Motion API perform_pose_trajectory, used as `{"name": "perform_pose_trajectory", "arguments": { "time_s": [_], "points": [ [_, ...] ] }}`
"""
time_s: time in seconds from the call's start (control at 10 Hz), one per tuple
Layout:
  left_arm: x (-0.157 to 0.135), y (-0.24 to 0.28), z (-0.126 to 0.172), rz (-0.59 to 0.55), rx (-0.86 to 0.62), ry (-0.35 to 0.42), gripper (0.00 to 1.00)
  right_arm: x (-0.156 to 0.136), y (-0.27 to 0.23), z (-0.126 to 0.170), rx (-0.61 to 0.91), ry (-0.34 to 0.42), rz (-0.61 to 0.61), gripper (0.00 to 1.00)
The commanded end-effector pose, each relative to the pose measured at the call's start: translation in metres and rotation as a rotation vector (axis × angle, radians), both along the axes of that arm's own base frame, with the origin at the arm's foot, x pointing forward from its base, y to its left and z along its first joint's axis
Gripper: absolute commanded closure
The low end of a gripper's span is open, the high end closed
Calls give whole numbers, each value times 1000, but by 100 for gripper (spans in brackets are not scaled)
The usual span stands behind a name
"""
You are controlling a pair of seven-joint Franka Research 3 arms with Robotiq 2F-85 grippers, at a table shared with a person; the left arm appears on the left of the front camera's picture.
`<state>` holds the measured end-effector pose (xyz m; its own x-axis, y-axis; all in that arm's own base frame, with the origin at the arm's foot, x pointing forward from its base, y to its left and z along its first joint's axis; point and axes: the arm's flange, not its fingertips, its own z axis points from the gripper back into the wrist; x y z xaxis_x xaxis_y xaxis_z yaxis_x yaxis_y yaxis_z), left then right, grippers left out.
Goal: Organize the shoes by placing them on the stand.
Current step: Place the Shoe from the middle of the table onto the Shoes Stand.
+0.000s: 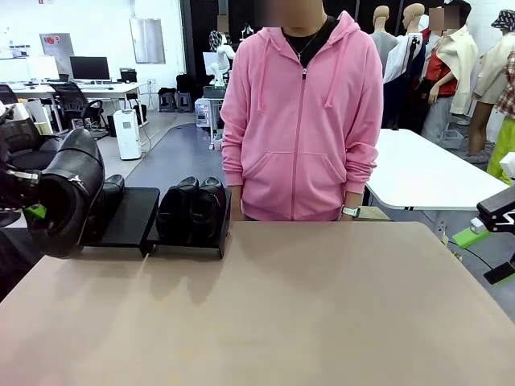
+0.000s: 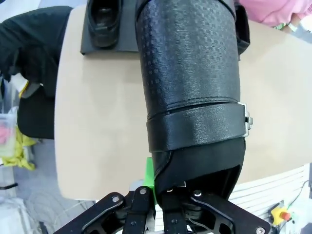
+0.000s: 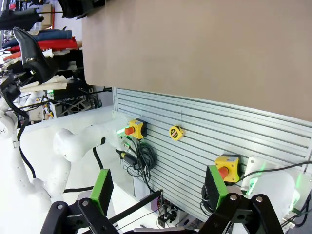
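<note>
1. Front view: the left claw (image 1: pixel 32 211) is partly cut off, in front of the opening of the glossy black shoe (image 1: pixel 68 193) it holds up at the picture's left edge, above the worktop (image 1: pixel 322 305). On the stand (image 1: pixel 133 217) a pair of shoes (image 1: pixel 193 207) sits on the right section; another shoe (image 1: pixel 109 197) on the left section is half covered by the held one. The right claw (image 1: pixel 492 233) is cut off at the right edge. A person in a pink hoodie (image 1: pixel 302 121) stands at the far side; desks and monitors lie behind.
2. Left wrist view: the claw's fingers are clamped together on the rim of the shoe's opening. Its dotted upper and a metal buckle (image 2: pixel 247 119) face the camera. The stand's far parts are cut off.
3. Right wrist view: the green-padded fingers (image 3: pixel 102 187) stand wide apart, holding nothing, over the worktop's edge and a slatted panel (image 3: pixel 204 131).
</note>
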<state>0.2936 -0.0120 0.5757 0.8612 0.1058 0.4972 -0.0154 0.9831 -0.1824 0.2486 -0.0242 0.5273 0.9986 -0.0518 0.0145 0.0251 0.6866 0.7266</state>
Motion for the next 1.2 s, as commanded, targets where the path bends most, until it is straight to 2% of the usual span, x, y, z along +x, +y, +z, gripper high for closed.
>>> {"name": "perform_pose_trajectory", "arguments": {
  "time_s": [0.0, 0.1, 0.2, 0.3, 0.4, 0.5, 0.8, 1.0, 1.1],
  "points": [
    [36, 10, -1, -28, 20, 58, 100, 1, 0, 3, 28, -21, 17, 0],
    [77, 14, 1, -112, 12, 51, 100, 1, 0, 3, 28, -21, 17, 0],
    [123, 18, -7, -233, 70, 63, 100, 1, 0, 3, 28, -21, 17, 0],
    [174, 28, -28, -290, 97, 101, 100, 1, 0, 3, 28, -21, 17, 0],
    [211, 36, -48, -355, 67, 112, 100, 1, 0, 3, 28, -21, 17, 0],
    [239, 41, -66, -302, 87, 94, 100, 1, 0, 3, 28, -21, 17, 0],
    [263, 30, -78, -277, 91, 54, 100, 1, 0, 3, 28, -21, 17, 0],
    [280, 32, -88, -221, 95, 29, 100, 1, 0, 3, 28, -21, 17, 0],
    [288, 34, -96, -223, 97, -9, 100, 1, 0, 3, 28, -21, 17, 0]
  ]
}}
